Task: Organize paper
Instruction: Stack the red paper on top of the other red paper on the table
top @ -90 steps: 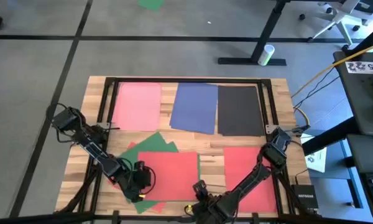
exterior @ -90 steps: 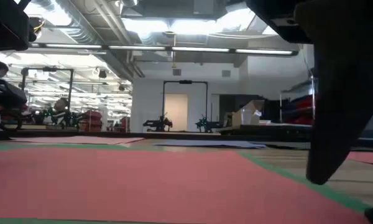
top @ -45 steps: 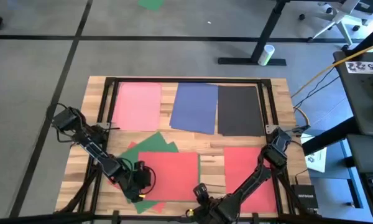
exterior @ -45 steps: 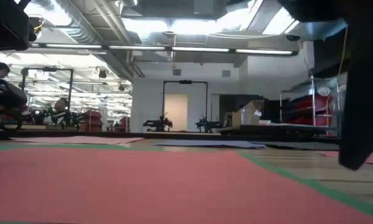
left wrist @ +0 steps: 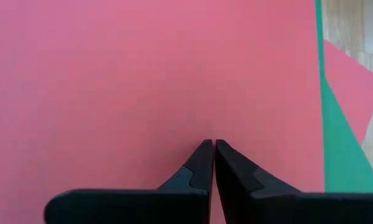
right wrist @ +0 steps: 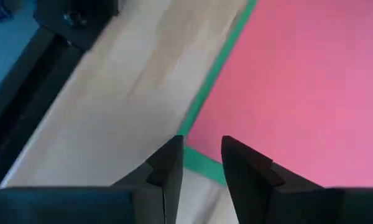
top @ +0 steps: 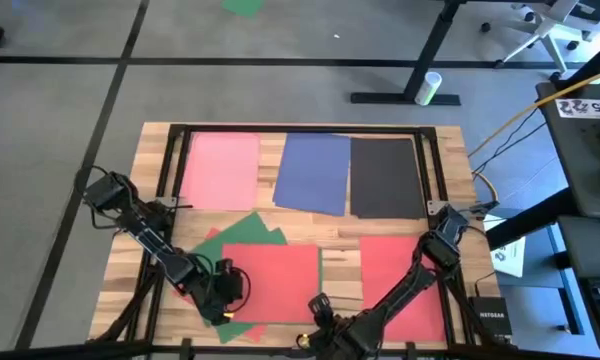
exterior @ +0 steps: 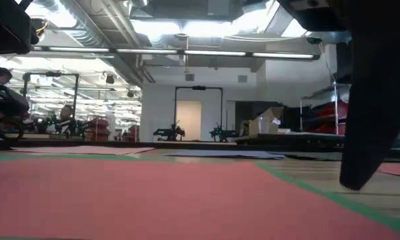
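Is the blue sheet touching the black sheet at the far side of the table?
Touching. In the high view, the blue sheet meets the black sheet edge to edge, with no wood between.

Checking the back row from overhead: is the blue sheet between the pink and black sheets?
Yes, blue sheet lies between pink sheet and black sheet.

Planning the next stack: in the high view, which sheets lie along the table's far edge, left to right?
Pink sheet → blue sheet → black sheet.

Two dark, jointed arms end in matte black hands with flat, wedge-shaped fingers [right wrist: 169, 167] that taper toward their tips.
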Robot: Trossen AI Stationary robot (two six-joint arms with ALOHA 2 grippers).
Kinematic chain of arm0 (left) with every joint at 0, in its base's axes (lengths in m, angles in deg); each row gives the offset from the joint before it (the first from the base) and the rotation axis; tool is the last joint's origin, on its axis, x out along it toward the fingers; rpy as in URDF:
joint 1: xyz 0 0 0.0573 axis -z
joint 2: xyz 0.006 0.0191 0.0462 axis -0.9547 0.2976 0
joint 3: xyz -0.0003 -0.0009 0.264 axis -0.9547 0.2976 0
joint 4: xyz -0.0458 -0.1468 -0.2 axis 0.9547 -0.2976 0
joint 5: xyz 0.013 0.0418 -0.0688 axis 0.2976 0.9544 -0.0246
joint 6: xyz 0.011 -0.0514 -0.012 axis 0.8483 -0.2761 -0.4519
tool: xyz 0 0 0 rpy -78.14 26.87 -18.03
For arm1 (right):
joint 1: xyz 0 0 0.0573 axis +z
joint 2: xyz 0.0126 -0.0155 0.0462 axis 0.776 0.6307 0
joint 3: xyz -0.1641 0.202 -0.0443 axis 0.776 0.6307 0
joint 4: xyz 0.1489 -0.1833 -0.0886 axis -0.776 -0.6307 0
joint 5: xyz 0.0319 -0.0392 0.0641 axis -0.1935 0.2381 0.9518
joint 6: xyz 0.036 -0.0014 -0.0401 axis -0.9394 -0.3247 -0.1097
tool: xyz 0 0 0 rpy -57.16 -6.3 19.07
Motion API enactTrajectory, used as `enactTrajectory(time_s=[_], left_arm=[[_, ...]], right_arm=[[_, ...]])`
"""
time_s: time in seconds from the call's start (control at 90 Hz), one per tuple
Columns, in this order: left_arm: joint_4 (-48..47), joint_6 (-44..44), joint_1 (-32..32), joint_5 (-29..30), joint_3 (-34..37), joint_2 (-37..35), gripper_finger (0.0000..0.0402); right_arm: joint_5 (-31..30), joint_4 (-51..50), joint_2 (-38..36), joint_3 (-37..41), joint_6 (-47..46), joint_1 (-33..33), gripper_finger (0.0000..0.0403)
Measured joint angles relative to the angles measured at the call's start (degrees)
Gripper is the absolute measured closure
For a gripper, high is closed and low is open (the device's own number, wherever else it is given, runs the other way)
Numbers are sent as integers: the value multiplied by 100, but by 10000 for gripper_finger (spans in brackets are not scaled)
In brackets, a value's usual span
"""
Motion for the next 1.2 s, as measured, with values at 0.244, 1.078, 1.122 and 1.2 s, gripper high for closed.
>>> enactTrajectory(time_s=[0.244,1.078,1.122,1.2], left_arm=[[43,5,3,11,1,17,402],[129,3,1,-92,2,18,402],[127,3,1,-92,2,18,402],[127,3,1,-92,2,18,402]], right_arm=[[-46,247,-13,158,2,-15,302],[-1197,332,7,92,-520,-146,302],[-1255,334,7,92,-588,-146,302],[-1224,334,7,90,-636,-146,302]])
